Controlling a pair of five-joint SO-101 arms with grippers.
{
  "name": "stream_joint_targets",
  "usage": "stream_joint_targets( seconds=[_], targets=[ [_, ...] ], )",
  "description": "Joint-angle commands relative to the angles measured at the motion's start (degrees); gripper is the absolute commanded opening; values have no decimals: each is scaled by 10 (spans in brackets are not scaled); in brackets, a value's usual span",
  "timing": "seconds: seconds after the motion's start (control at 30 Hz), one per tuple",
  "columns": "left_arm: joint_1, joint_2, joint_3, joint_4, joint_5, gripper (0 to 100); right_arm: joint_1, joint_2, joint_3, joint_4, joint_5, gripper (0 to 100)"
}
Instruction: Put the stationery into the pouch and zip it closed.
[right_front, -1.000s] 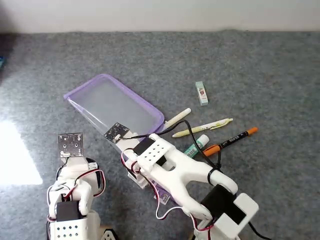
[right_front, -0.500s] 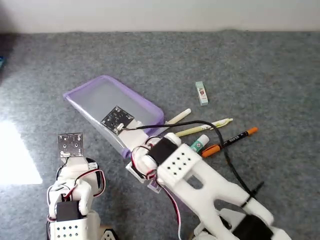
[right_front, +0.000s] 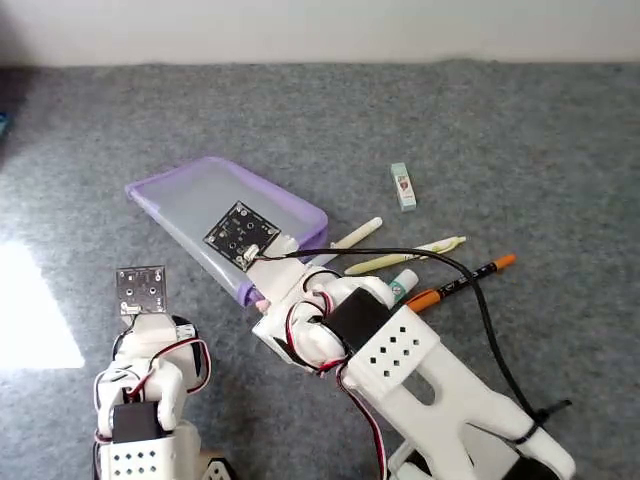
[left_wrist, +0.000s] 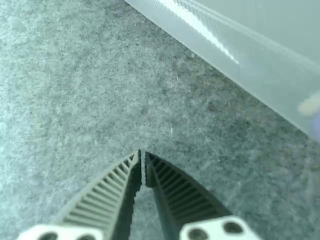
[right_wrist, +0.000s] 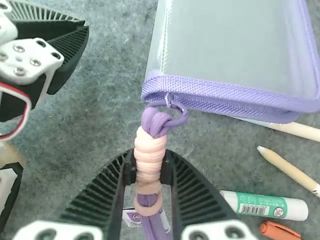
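At the corner of the pouch (right_wrist: 230, 45), the right gripper (right_wrist: 148, 162) pinches the zipper pull (right_wrist: 155, 123).

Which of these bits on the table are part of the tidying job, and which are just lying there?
Job: purple-edged clear pouch; its pink-and-purple zip pull in the right gripper; mint eraser; cream pen; yellow pen; green glue stick; black marker with orange ends.
Just there: grey felt table cover; shut left gripper beside the pouch.
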Motion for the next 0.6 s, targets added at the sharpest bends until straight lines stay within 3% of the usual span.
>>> stream_joint_targets(
  seconds=[0.0, 0.33, 0.47, 0.57],
  targets=[
    [-4, -7, -6, 2, -5, 14, -1, -33, -25, 3, 18, 8],
    [18, -7, -6, 2, -10, 15, -2, -42, -25, 2, 18, 8],
    [91, -7, -13, 2, -121, 29, -1, -42, -25, 0, 18, 8],
    [64, -7, -60, 9, -148, 93, 0, -43, -25, 0, 18, 8]
  ],
)
